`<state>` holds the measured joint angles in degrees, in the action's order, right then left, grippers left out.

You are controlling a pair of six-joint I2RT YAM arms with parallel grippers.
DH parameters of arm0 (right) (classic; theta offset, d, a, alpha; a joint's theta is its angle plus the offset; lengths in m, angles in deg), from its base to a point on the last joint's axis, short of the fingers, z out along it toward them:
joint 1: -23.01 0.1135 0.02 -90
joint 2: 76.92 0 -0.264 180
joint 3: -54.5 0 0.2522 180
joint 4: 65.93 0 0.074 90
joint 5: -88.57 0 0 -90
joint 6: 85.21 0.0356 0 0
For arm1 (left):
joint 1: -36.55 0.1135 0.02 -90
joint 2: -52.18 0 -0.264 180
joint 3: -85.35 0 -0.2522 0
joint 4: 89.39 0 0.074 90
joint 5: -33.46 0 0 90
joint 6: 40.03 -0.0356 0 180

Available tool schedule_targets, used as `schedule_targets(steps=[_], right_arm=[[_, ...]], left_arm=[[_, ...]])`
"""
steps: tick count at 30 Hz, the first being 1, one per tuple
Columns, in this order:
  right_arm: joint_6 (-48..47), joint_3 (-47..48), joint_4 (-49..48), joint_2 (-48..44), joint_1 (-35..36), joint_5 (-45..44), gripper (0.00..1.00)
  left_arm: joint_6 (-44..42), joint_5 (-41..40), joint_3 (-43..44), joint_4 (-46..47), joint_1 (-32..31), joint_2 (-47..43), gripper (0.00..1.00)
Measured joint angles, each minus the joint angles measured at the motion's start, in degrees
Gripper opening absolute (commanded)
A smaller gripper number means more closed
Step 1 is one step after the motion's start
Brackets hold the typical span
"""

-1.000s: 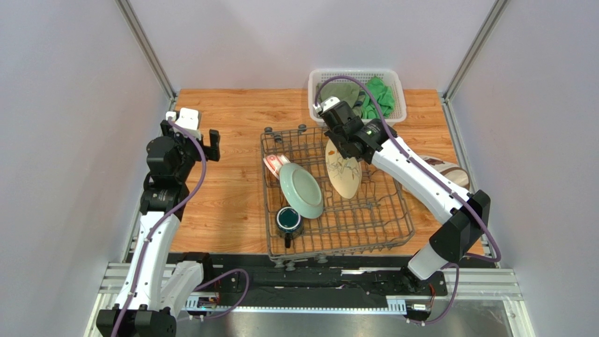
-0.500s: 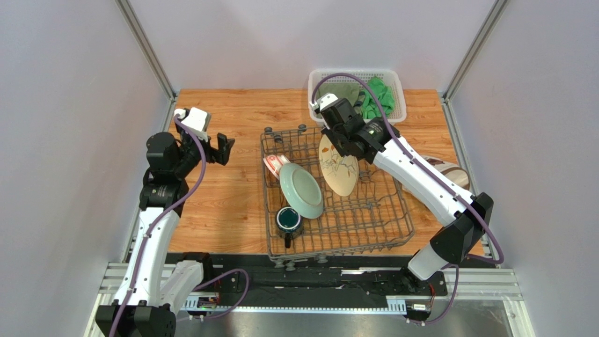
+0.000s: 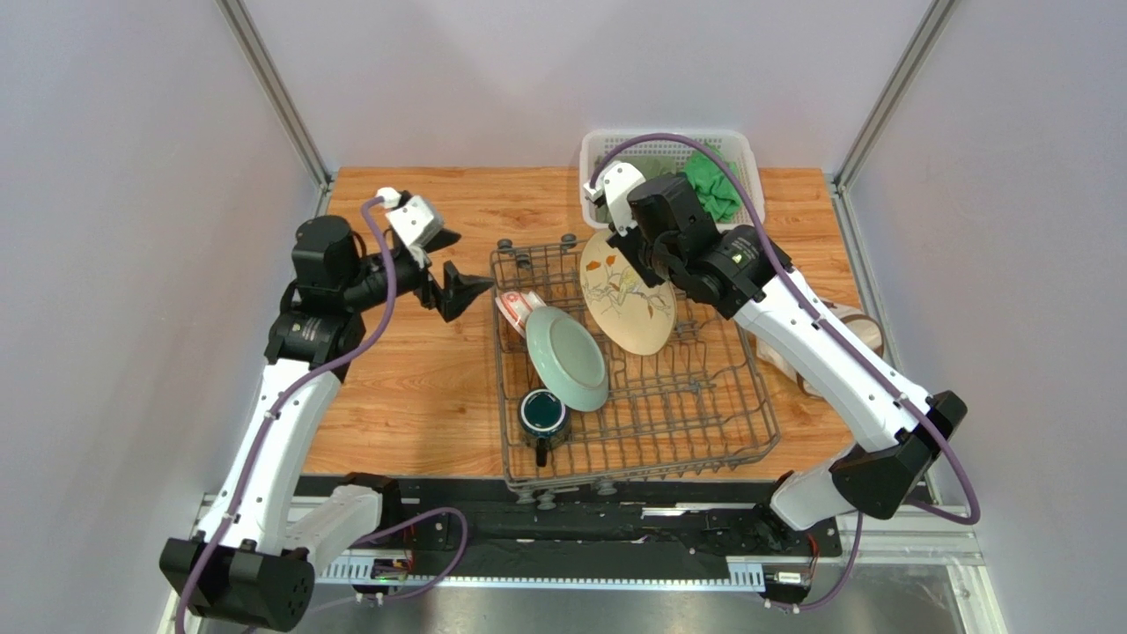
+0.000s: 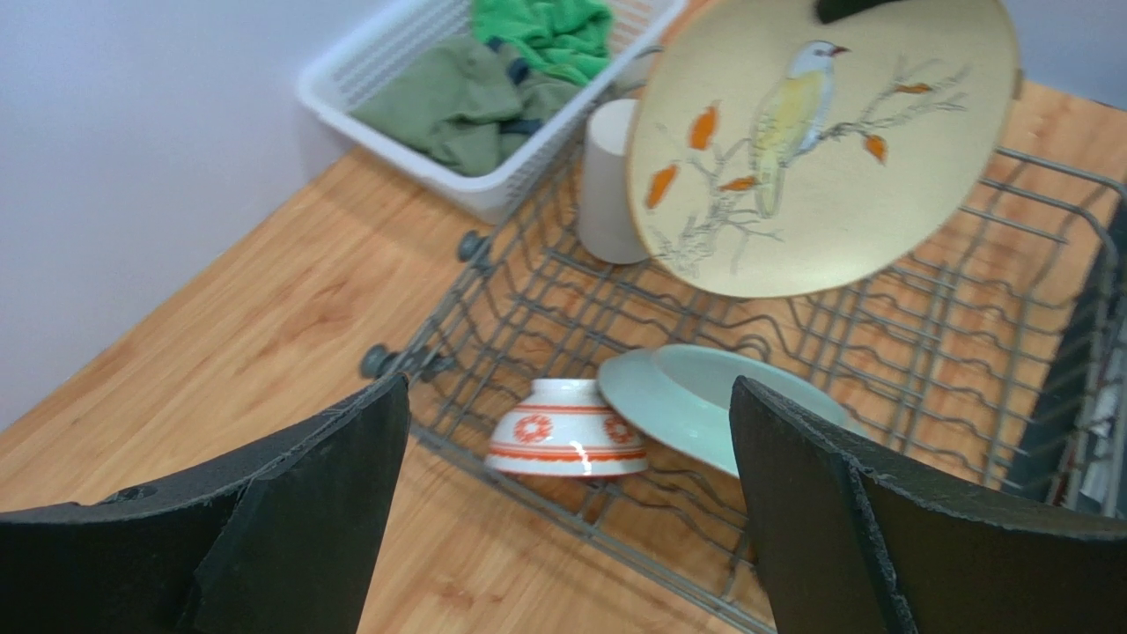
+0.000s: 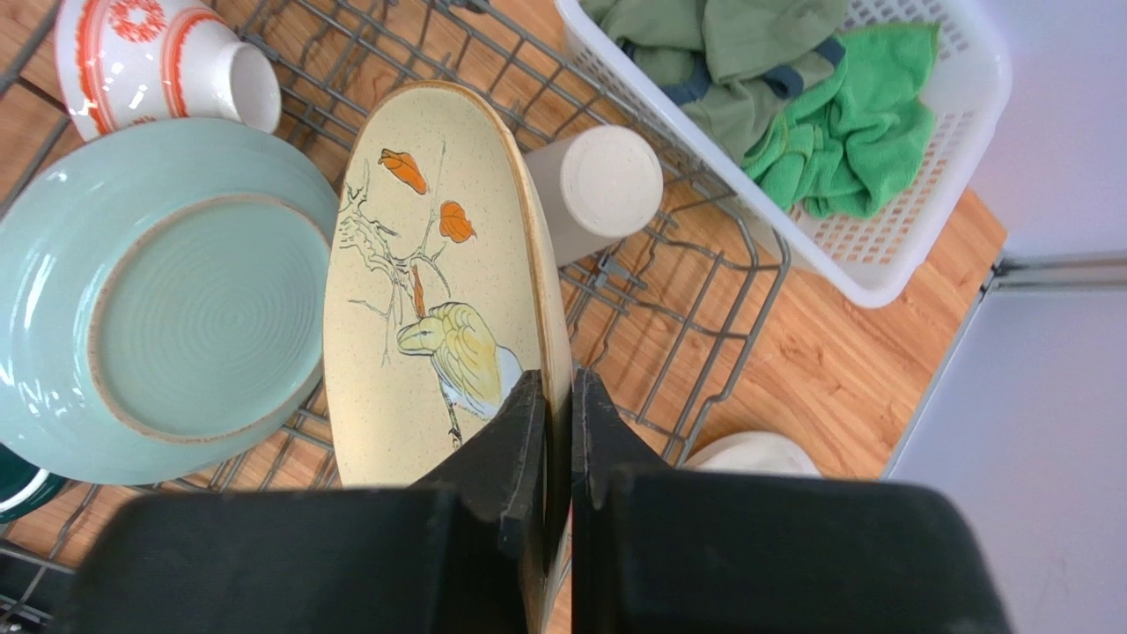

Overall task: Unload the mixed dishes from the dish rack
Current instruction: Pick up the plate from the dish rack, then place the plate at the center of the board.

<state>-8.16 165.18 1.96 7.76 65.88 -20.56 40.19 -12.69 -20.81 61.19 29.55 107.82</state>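
Both right fingers [image 5: 509,443] pinch the cream bird plate [image 5: 423,264] over the dish rack [image 3: 701,396]; left fingers [image 4: 318,509] gape apart.

Plain pale grey walls [image 3: 119,264] close in a wooden table [image 3: 410,383] on 3 sides. 2 metal posts [image 3: 274,90] rise at its far corners. Light is even.

This is a robot test cell in a lab rather than a home kitchen. Blank pale panels [image 3: 119,330] on bare aluminium posts [image 3: 275,93] wall in a small wooden surface [image 3: 423,383]. A left arm [image 3: 285,410] and a right arm [image 3: 820,357], both white, are bolted to a metal rail [image 3: 913,535] at its near edge. The household things are a wire rack [image 3: 688,410] of dishes [image 3: 569,357] and a basket [image 3: 662,136].
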Motion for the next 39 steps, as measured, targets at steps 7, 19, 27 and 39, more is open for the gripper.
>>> schedule_targets(steps=[7,19,27,39], right_arm=[[-2.4,0.0,-1.75,-1.25,1.99,2.82,0.0],[-4.7,-0.04,-2.67,-5.14,5.53,8.35,0.0],[-4.94,-0.04,-2.51,-5.4,6.56,11.32,0.0],[-4.87,-0.04,-2.45,-6.49,7.76,16.39,0.0]], left_arm=[[-1.7,1.29,5.27,-3.5,-5.18,7.15,0.99],[-4.13,2.82,6.54,-3.74,-11.08,10.82,0.99],[-5.75,2.82,6.51,-1.38,-13.64,12.04,0.98],[-7.28,5.77,6.67,-1.29,-15.17,16.72,0.84]])
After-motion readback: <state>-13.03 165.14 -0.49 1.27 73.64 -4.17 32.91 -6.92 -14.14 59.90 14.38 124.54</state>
